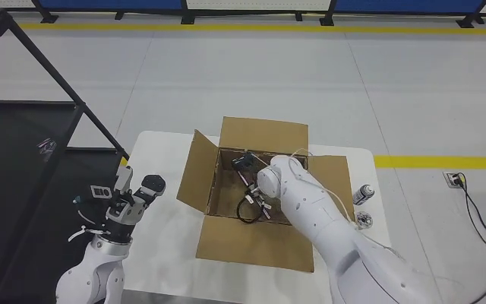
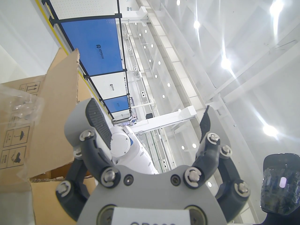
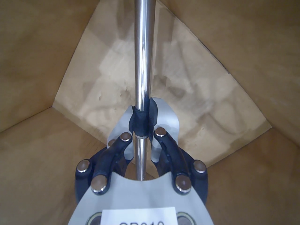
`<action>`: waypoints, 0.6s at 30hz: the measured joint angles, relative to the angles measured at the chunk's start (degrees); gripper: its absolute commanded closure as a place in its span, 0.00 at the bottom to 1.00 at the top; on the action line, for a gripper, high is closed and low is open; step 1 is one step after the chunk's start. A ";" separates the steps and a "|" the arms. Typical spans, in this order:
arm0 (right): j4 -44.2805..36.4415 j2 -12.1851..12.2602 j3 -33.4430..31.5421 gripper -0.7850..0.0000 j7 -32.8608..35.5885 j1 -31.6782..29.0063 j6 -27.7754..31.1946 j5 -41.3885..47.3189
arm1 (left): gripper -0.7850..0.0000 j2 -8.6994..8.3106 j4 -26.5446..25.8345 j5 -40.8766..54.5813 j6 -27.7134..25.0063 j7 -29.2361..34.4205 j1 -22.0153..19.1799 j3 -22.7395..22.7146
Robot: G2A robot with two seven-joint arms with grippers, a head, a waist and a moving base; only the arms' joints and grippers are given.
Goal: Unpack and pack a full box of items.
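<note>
A: Item one, the task's thing?
B: One cardboard box (image 1: 250, 190), four flaps folded out, standing near the middle of the table (image 1: 163, 251).

A: Contents?
B: One steel rod (image 3: 143, 47), running up past the bare brown walls. One black cable (image 1: 247, 211), looped, but that is the right arm's own, hanging at its gripper. One dark item (image 1: 244, 162) towards the far wall; I cannot tell what it is.

A: Claws?
B: Two. The right gripper (image 3: 143, 115) is down inside the box, clenched on the rod. The left gripper (image 2: 150, 111) is beside the box's left flap, pointing up at the ceiling, fingers spread wide, grasping nothing.

A: Loose goods on the table?
B: Two, both right of the box: one small can (image 1: 363, 194), upright, and one round item (image 1: 364, 220) just nearer than it.

A: Surface and room?
B: One white table. Pale grey floor (image 1: 304, 68) with two yellow lines (image 1: 425, 161). One black frame (image 1: 45, 68) at the left.
</note>
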State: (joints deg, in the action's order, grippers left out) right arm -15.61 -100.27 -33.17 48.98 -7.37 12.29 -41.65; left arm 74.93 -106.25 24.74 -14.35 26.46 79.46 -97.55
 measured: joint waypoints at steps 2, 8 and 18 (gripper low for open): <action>-0.71 0.77 -0.73 1.00 -0.15 0.28 2.51 0.30 | 0.00 -0.05 -0.02 -0.23 0.03 -0.10 -0.14 0.24; -4.12 3.97 -3.60 1.00 -1.53 0.38 7.39 0.92 | 0.00 -0.18 0.04 -0.78 0.43 -0.16 -0.69 1.19; -26.46 14.24 -14.22 1.00 1.24 -7.47 3.16 -3.66 | 0.00 -0.42 0.19 -1.47 1.13 0.10 -1.82 2.53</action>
State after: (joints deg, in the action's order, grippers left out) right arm -42.07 -86.03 -47.38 50.23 -14.85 15.45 -45.31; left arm 74.51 -106.06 23.27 -13.22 26.55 77.65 -95.02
